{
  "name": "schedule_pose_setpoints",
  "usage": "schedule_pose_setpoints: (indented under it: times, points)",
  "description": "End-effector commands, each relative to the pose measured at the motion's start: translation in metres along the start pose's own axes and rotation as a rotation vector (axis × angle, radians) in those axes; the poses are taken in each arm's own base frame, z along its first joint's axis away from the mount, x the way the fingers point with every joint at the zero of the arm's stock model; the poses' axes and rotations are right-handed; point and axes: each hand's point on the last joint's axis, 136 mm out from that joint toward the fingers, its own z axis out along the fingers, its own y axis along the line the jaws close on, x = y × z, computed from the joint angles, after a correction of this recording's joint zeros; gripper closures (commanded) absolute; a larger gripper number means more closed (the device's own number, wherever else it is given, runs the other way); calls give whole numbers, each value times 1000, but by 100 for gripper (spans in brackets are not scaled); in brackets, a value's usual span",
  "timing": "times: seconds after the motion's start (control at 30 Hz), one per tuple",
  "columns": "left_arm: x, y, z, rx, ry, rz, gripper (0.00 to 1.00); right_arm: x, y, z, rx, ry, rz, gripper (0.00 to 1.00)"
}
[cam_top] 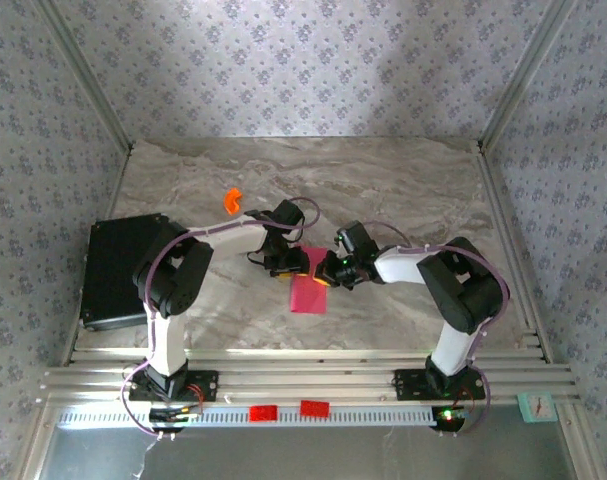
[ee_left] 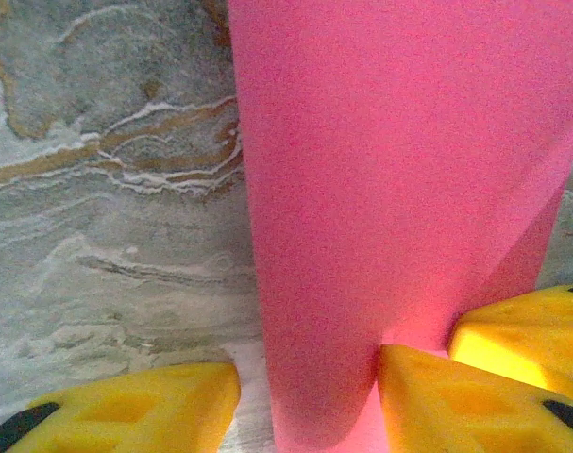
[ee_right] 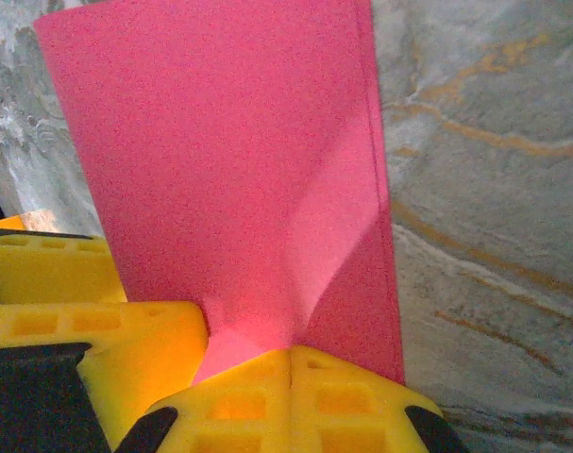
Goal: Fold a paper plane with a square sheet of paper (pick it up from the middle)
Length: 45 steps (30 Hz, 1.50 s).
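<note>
The square sheet of paper is magenta-pink and bent over on itself in a soft curl, lifted at its far edge above the marble table. My right gripper is shut on the paper's right side; in the right wrist view its fingers meet with the paper pinched between them. My left gripper is right beside it. Its jaws stand open around the curled paper: the right finger touches it, and a gap shows at the left finger. No finished paper plane is in view.
A small orange plastic piece lies on the table behind the left arm. A black box sits at the table's left edge. The right gripper's yellow finger crowds the left wrist view. Patterned walls close in three sides.
</note>
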Motion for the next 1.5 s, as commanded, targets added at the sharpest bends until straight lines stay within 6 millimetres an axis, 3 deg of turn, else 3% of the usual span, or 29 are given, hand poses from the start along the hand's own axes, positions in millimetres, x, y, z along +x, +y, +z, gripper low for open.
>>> schedule_pose_setpoints:
  times: [0.0, 0.23, 0.5, 0.6, 0.7, 0.87, 1.13, 1.47]
  points:
    - [23, 48, 63, -146, 89, 8, 51, 25, -45, 9, 112, 69, 50, 100]
    - [9, 21, 29, -66, 20, 20, 50, 34, -65, 0, 170, 111, 36, 100]
    - [-18, -22, -47, 137, -148, 15, 48, 37, -87, -26, 163, 187, 13, 100]
    - [-22, -41, -68, 277, -180, 18, 56, 33, -94, -36, 147, 190, 19, 100]
    - [-22, -62, -79, 417, -168, 29, 77, 29, -97, -40, 152, 186, 37, 100]
    - [-16, -88, -79, 573, -90, 27, 99, 27, -101, -39, 166, 170, 35, 100]
    - [-1, -103, -49, 631, 20, -17, 100, 29, -107, -38, 189, 162, 52, 100]
    - [5, -95, -19, 600, 63, -68, 100, 28, -107, -37, 189, 156, 62, 100]
